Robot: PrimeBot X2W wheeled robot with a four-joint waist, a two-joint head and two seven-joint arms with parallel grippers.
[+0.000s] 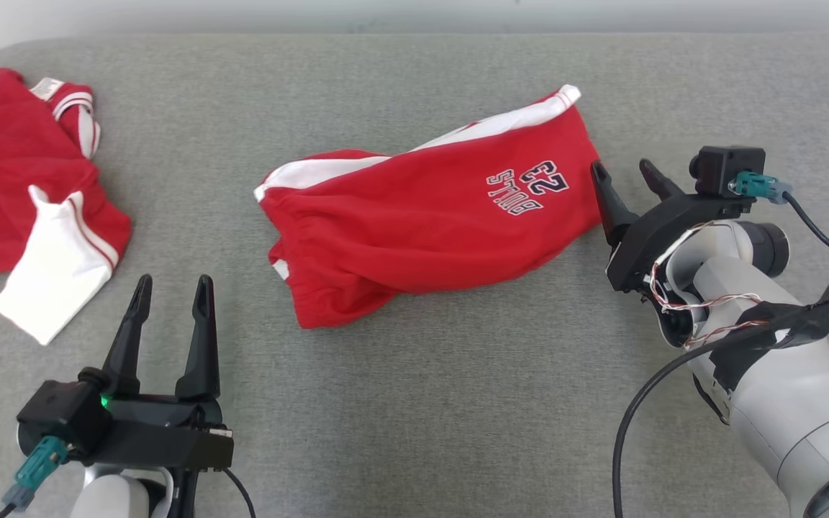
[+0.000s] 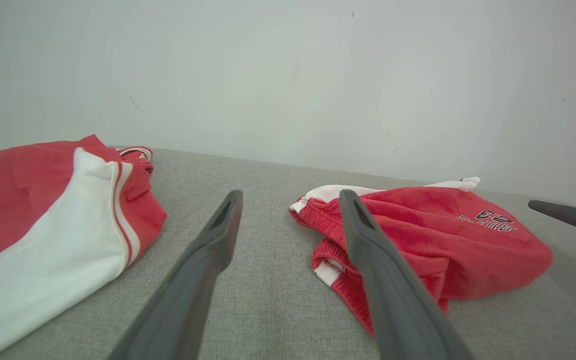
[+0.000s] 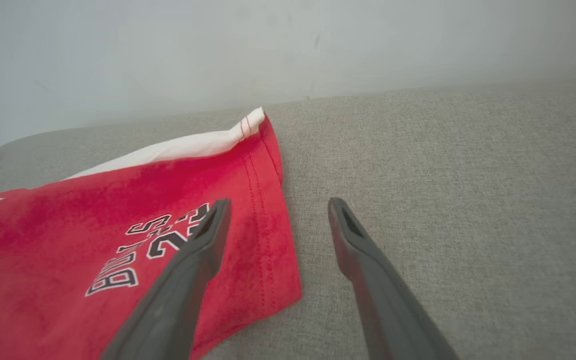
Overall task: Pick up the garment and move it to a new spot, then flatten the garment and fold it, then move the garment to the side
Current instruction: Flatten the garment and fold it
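Right gripper (image 1: 622, 167) is up at the right-hand end of the red shorts (image 1: 422, 223), fingers spread wide and nothing between them. One finger sits right at the hem (image 1: 587, 144); whether it touches the cloth I cannot tell. In the right wrist view that gripper (image 3: 278, 202) straddles the hem edge, one finger over red cloth and the other over bare bench (image 1: 414, 403). The left gripper (image 1: 174, 280) is down by the near-left corner, fingers also parted and empty, well apart from the shorts. The shorts lie across the middle of the bench, waistband (image 1: 292, 237) toward the left and leg hem angled to the far right, with a white side stripe (image 1: 386, 158) along the far edge. A red-and-white top (image 1: 19, 165) lies bunched at the far-left corner, probably not this round's piece. The shorts look like soft, light knit: limp, sure to sag and drag, nothing fragile. A single pinch would likely let them bunch, so the stitched hem corner on the right and the thicker elastic waistband on the left look the surest holds, one for each gripper.
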